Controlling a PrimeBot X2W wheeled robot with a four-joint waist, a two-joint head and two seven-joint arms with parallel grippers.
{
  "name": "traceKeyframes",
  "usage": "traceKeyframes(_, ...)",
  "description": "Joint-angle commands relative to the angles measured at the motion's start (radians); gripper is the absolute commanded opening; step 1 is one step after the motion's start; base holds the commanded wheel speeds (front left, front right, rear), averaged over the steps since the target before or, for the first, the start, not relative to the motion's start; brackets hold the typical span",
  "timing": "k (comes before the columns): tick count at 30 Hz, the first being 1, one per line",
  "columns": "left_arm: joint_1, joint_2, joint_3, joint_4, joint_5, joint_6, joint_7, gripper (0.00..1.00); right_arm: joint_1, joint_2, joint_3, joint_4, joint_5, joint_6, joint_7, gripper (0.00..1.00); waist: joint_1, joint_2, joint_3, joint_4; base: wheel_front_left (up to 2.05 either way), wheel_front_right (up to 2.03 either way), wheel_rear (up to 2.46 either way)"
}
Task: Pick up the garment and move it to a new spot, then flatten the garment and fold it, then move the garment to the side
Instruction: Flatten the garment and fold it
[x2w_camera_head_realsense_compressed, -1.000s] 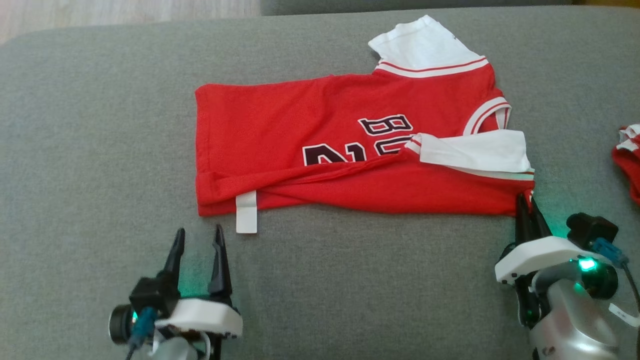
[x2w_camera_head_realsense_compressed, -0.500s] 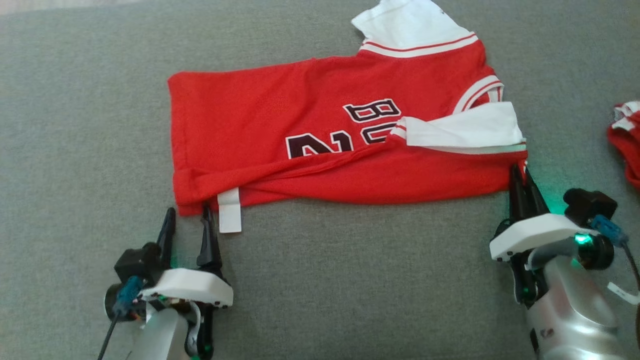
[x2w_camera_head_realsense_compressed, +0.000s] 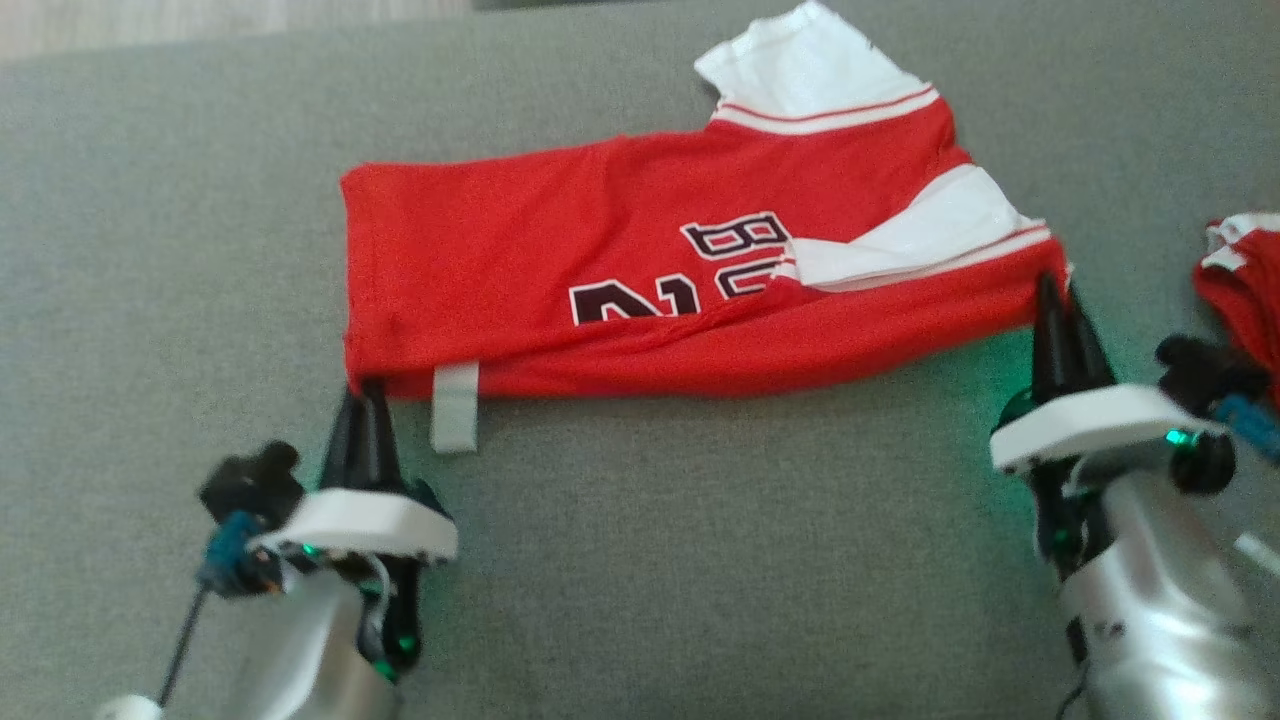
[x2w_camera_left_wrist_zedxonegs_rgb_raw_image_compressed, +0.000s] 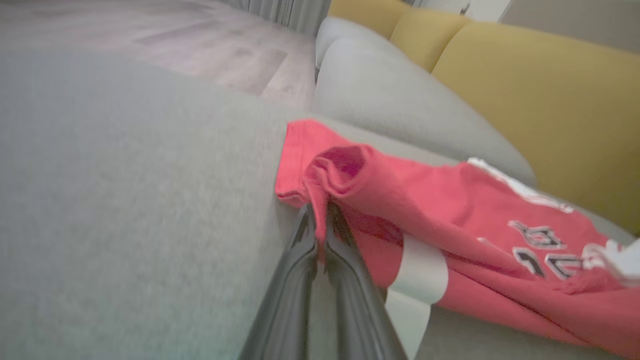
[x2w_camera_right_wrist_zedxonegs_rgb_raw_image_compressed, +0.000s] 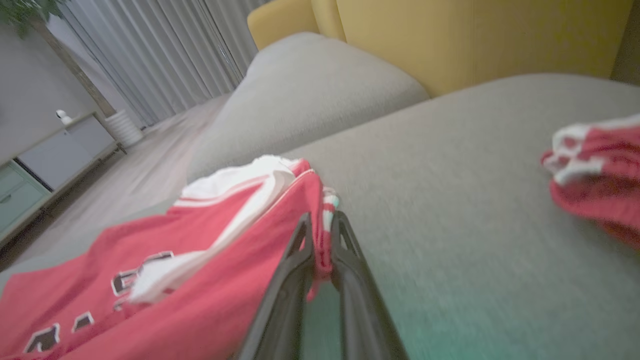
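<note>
the red basketball jersey (x2w_camera_head_realsense_compressed: 560, 240) lies mid-cushion on the grey sofa (x2w_camera_head_realsense_compressed: 700, 560), collar toward 1 o'clock. the left gripper (x2w_camera_head_realsense_compressed: 363, 400), spread wide short of the hem a second ago, now pinches its 8 o'clock corner; the right gripper (x2w_camera_head_realsense_compressed: 1055, 300) stays clenched on the 3 o'clock corner. both near corners held, the lift-and-fold can likely begin

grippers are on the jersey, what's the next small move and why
Probably raise both corners together and carry the near edge toward the far one. The left gripper is shut on the near left corner of the red jersey, the right gripper on its near right corner, and the near side between them is rumpled.
</note>
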Motion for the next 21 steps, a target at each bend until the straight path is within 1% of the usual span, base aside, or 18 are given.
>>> traceKeyframes(1, -0.052, 0.013, 0.065, -0.046, 0.017, -0.008, -0.005, 0.0, -0.065, -0.028, 0.027, -0.039, 0.019, -0.001, -0.001, 0.0, 0.0, 0.0, -0.047, 0.006, 0.0, 0.0, 0.0)
traceKeyframes(5, -0.059, 0.021, 0.141, -0.064, 0.035, -0.025, -0.005, 0.0, -0.099, -0.064, 0.031, -0.041, 0.07, -0.001, 0.055, 0.0, 0.0, 0.0, -0.124, 0.005, 0.0, 0.0, 0.0)
traceKeyframes(9, -0.007, 0.028, 0.167, -0.028, 0.052, -0.029, -0.005, 0.0, -0.065, -0.098, 0.044, -0.05, 0.111, -0.001, 0.119, 0.0, 0.0, 0.0, -0.19, 0.001, 0.0, 0.0, 0.0)
traceKeyframes(12, 0.066, 0.024, 0.165, 0.013, 0.056, -0.033, -0.005, 0.0, 0.014, -0.116, 0.066, -0.061, 0.13, -0.001, 0.162, 0.0, 0.0, 0.0, -0.217, -0.002, 0.0, 0.0, 0.0)
traceKeyframes(17, 0.202, 0.015, 0.146, 0.044, 0.04, -0.036, -0.005, 0.0, 0.188, -0.13, 0.062, -0.084, 0.161, -0.001, 0.182, 0.0, 0.0, 0.0, -0.228, 0.003, 0.0, 0.0, 0.0)
traceKeyframes(19, 0.241, 0.014, 0.124, 0.045, 0.022, -0.037, -0.005, 0.0, 0.243, -0.131, 0.067, -0.097, 0.159, -0.001, 0.184, 0.0, 0.0, 0.0, -0.223, 0.004, 0.0, 0.0, 0.0)
traceKeyframes(20, 0.253, 0.014, 0.115, 0.038, 0.007, -0.034, -0.005, 0.32, 0.261, -0.13, 0.067, -0.106, 0.156, -0.001, 0.181, 0.0, 0.0, 0.0, -0.219, 0.004, 0.0, 0.0, 0.0)
traceKeyframes(21, 0.259, 0.014, 0.11, 0.023, -0.006, -0.033, -0.005, 0.82, 0.274, -0.129, 0.065, -0.115, 0.154, -0.001, 0.177, 0.76, 0.0, 0.0, -0.216, 0.005, 0.0, 0.0, 0.0)
